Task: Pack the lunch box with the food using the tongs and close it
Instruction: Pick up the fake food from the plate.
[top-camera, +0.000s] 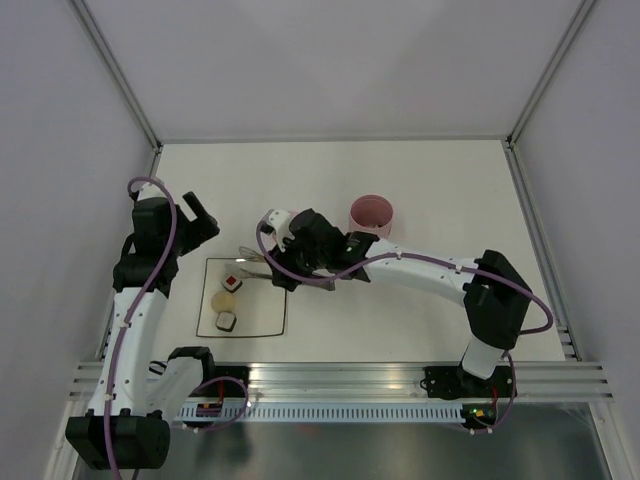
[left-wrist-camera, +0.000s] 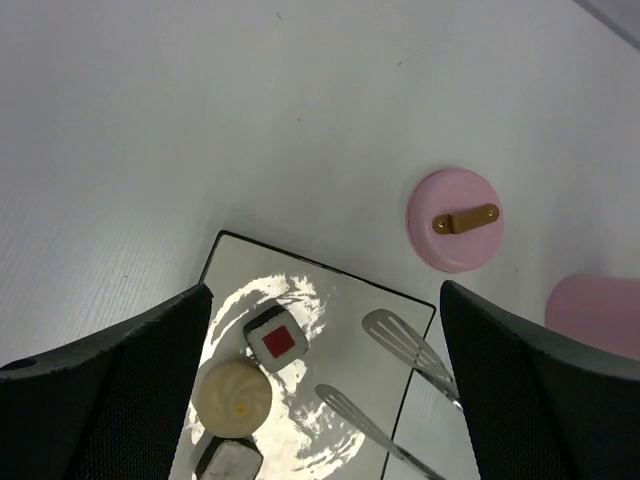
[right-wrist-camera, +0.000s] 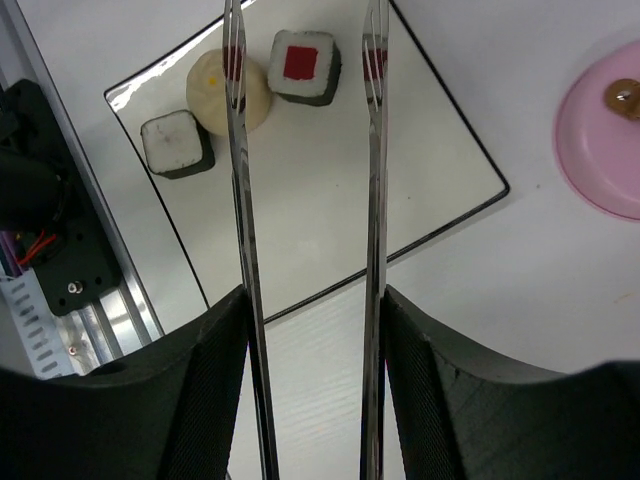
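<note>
With the right gripper (right-wrist-camera: 312, 310) clamping the tongs (right-wrist-camera: 372, 200) and the left gripper (left-wrist-camera: 325, 290) open, we note three food pieces (right-wrist-camera: 303, 66) unpacked, lid (left-wrist-camera: 455, 220) off.

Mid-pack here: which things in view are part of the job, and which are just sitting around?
For the job: tongs, lunch box, lid, red-centred roll, beige ball, white roll.
Just lying about: plate under the food, metal rail along the near table edge.
</note>
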